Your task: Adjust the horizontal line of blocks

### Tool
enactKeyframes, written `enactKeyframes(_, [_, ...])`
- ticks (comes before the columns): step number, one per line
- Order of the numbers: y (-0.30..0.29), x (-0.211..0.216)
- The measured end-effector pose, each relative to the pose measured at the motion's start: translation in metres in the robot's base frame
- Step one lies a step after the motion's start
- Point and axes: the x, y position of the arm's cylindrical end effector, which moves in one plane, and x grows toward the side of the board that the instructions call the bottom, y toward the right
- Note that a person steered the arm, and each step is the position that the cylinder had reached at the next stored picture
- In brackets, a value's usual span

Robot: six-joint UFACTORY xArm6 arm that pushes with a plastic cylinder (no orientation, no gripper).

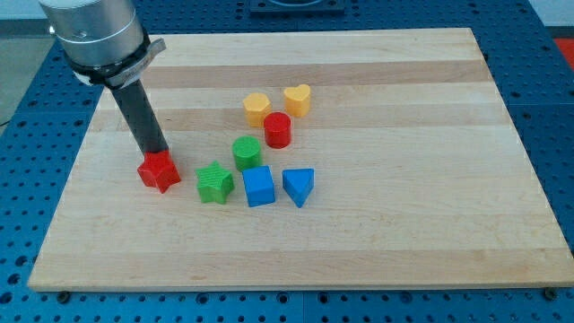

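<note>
A rough horizontal row of four blocks sits left of the board's middle, toward the view's bottom: a red star-shaped block (159,171) at the view's left end, then a green star-shaped block (214,182), a blue cube (259,187) and a blue triangular block (299,187). The red one lies slightly higher than the other three and a little apart from the green one. Just above the gap between the green star and the blue cube stands a green cylinder (247,152); further up are a red cylinder (278,130), a yellow block (256,109) of unclear shape and a yellow heart-shaped block (298,100), these three close together. All rest on a pale wooden board (430,224) with visible grain strips, laid on a blue perforated table (552,108). The arm enters from the view's top left, its grey housing (94,36) carrying the dark rod, which slants down and rightward. The rod has no claw to open or hold anything; its tip (157,154) sits at the red star's upper edge, apparently touching it.
</note>
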Motion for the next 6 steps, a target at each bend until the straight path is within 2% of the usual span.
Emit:
enactKeyframes(2, [0.000,0.009])
enactKeyframes(3, [-0.026,0.023])
enactKeyframes(4, [-0.056,0.015])
enactKeyframes(5, [-0.013,0.040])
enactKeyframes(6, [0.054,0.040])
